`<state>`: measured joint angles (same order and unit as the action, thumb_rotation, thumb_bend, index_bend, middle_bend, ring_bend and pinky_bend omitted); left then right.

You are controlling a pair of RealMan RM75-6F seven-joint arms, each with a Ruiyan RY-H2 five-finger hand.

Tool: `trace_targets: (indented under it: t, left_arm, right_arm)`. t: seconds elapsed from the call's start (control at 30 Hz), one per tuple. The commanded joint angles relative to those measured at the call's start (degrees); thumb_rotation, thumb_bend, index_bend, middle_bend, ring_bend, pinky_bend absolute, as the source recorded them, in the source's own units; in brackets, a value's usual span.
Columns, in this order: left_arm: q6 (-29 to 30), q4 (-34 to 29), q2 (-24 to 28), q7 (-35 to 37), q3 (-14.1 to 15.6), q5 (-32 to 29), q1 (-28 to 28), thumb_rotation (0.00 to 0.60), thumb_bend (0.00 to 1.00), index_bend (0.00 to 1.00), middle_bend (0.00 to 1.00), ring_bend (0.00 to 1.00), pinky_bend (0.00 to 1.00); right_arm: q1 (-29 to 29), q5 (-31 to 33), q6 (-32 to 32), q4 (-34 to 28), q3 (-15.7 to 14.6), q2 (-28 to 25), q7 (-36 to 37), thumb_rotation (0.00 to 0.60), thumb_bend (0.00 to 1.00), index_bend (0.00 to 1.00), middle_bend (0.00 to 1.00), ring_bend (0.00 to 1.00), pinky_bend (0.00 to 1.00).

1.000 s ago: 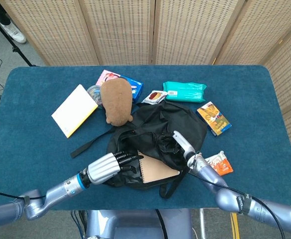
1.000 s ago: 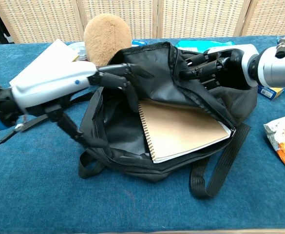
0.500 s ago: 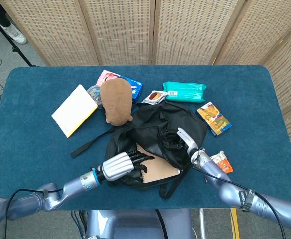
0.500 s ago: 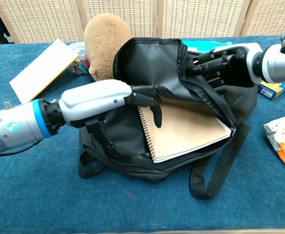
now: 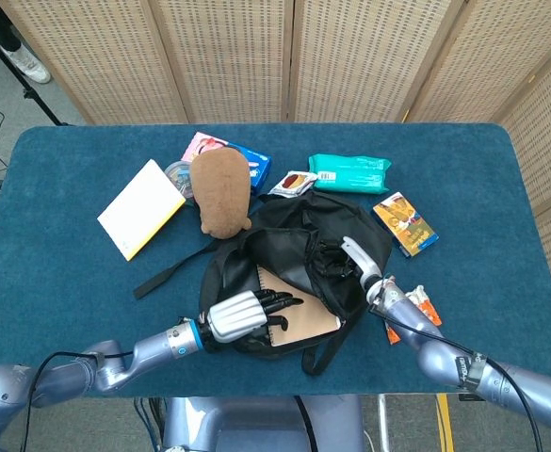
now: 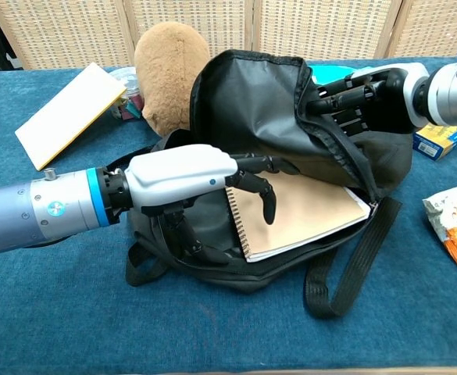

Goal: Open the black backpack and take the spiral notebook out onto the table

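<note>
Both views are bright and evenly lit, seemingly from overhead. Shadows on the table (image 5: 58,282) stay soft and short. The left hand (image 6: 183,178) carries mild glare on its white shell. The chest view bows slightly at its edges.

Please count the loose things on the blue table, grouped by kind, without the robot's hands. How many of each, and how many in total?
Bags: 1, black backpack
Notebooks and pads: 2, spiral notebook, yellow-edged pad
Soft toys: 1, brown plush
Packets and boxes: 5, pink and blue box, teal pack, small red packet, orange and blue box, orange snack bag
Round tins: 1, tin
Total: 10
</note>
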<state>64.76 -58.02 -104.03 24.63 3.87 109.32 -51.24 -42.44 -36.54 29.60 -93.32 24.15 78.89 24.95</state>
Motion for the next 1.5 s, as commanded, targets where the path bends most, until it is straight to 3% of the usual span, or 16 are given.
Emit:
trace_targets:
  t: [0.03, 0.33, 1.17, 1.23, 1.37, 1.5]
  left_arm:
    - [-0.86, -0.54, -0.56, -1.31, -0.16, -0.92, -0.59, 0.600, 0.00, 0.38, 0.08, 0.07, 0.23]
    - [-1.23, 1.39, -3.58, -4.23, -1.15, -3.27, -1.21, 0.600, 0.00, 0.35, 0.03, 0.07, 0.23]
    - [-1.11, 6.53, -7.24, -4.09, 0.88, -5.08, -1.84, 0.600, 0.02, 0.33, 0.00, 0.04, 0.23]
    - [-1.35, 7.08, -8.11, -4.33, 0.47, -5.49, -2.06, 0.600, 0.08, 0.33, 0.00, 0.04, 0.23]
    - [-1.26, 7.63, -8.85, -4.67, 0.02, -5.94, -2.38, 0.600, 0.44, 0.33, 0.00, 0.04, 0.23]
    - [-1.23, 8.24, -9.16, -5.07, -0.09, -6.33, -2.50, 0.600, 0.59, 0.33, 0.00, 0.04, 0.23]
  right_arm:
    - [-0.20, 0.20, 0.09, 0.10, -0.21, 0.03, 0.15, 0.600, 0.78, 0.68, 0.60, 0.50, 0.51]
    - [-0.54, 0.23, 0.24, 0.11, -0.71, -0.12, 0.86, 0.600, 0.78, 0.68, 0.60, 0.50, 0.49]
    - [-1.08, 1.57, 0.47, -0.56, -0.74, -2.01, 2.61, 0.600, 0.81, 0.68, 0.60, 0.50, 0.48]
    - [-1.06, 1.47, 0.63, -0.75, -0.79, -2.20, 2.58, 0.600, 0.81, 0.68, 0.60, 0.50, 0.48]
    - [-1.01, 1.42, 0.76, -1.15, -0.87, -2.61, 2.64, 0.600, 0.81, 0.68, 0.60, 0.50, 0.48]
    - [-0.97, 1.35, 0.93, -1.38, -0.87, -2.77, 2.83, 0.600, 0.81, 0.68, 0.60, 0.50, 0.48]
